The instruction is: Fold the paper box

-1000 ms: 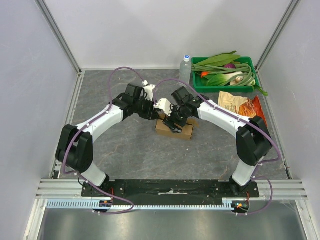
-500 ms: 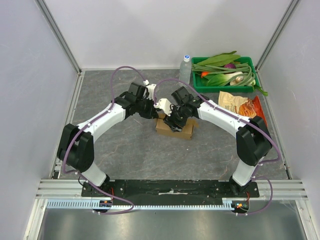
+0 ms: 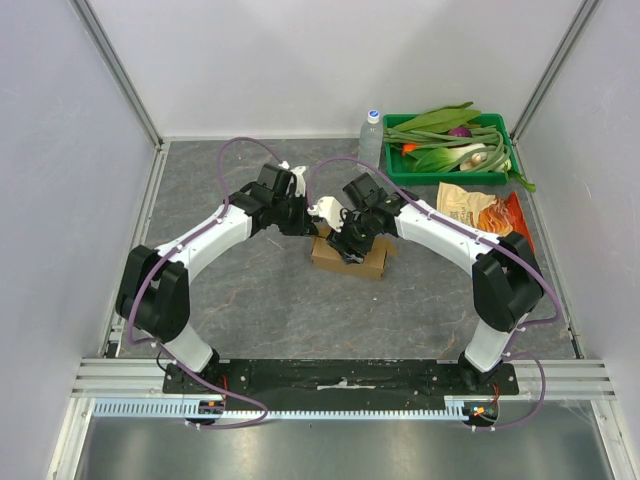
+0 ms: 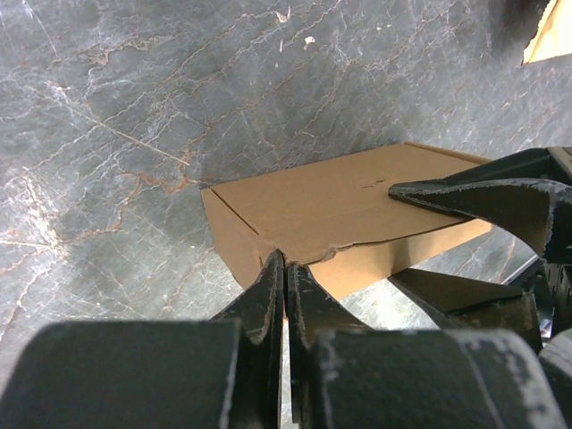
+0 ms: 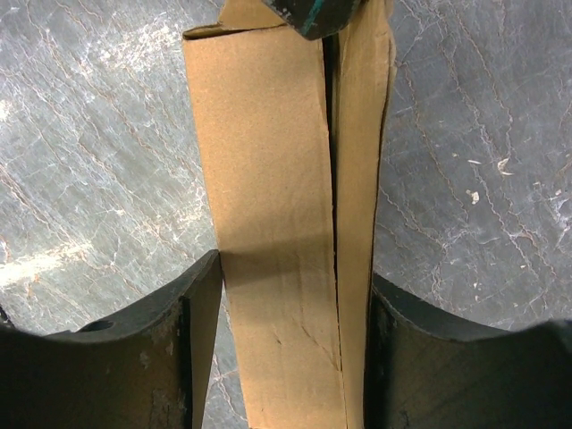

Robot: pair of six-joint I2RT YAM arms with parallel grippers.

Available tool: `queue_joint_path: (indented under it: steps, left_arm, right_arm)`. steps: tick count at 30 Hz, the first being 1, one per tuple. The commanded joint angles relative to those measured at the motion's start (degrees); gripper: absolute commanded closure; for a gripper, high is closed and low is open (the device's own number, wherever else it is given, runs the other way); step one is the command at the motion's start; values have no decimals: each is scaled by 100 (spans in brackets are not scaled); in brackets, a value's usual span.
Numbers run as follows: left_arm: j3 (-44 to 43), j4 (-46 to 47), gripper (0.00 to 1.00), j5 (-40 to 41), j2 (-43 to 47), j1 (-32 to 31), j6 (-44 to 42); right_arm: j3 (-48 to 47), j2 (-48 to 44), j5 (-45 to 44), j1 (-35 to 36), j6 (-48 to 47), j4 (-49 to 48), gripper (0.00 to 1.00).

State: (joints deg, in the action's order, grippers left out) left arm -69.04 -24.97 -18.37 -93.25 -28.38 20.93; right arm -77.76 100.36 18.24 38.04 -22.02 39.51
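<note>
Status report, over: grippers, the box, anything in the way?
Left gripper pinches paper box edge. Right gripper clamps its sides. One long seam gapped. Snack bag well aside, nothing blocking.

Overhead, the left end effector (image 3: 320, 226) and right end effector (image 3: 348, 247) hide the far side of the box (image 3: 372, 266); the right wrist view cuts it off below.

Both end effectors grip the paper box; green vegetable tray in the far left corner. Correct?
No: the green tray is in the far right corner, per the top external view. The left end effector and right end effector do grip the paper box.
</note>
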Motion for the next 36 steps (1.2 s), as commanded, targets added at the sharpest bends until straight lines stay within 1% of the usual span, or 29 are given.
queue_joint_path:
  steps: [1, 5, 12, 15, 18, 24, 29, 33, 34, 35, 36]
  left_arm:
    - [118, -96, 98, -158, 167, -132, 798]
    - [250, -140, 98, 517, 290, -326, 720]
    - [830, 89, 98, 1046, 580, -458, 658]
    - [1067, 308, 98, 1011, 677, -467, 728]
    - [1243, 440, 98, 993, 721, -475, 965]
    - [1568, 590, 98, 1310, 949, -493, 1045]
    - [1543, 660, 98, 1055, 932, -502, 1361]
    - [1218, 450, 98, 984, 923, -502, 1449]
    - [1173, 432, 98, 993, 932, -502, 1432]
    - [1147, 423, 88, 985, 949, -502, 1406]
    - [1121, 414, 84, 985, 958, -502, 1353]
  right_arm:
    - [-47, 63, 13, -25, 128, -224, 41]
    - [-73, 63, 22, -16, 163, -259, 41]
    - [-82, 10, -101, -25, 233, -285, 41]
    - [-47, -60, -136, -25, 391, -417, 39]
    - [50, -165, -207, -16, 497, -584, 35]
    - [94, -288, -426, -42, 743, -769, 29]
    - [217, -377, -216, -43, 901, -980, 29]
    - [436, -324, -302, -51, 735, -989, 29]
    - [472, -298, -364, -51, 726, -997, 29]
    - [489, -289, -382, -51, 726, -989, 30]
    - [533, -289, -374, -51, 708, -989, 30]
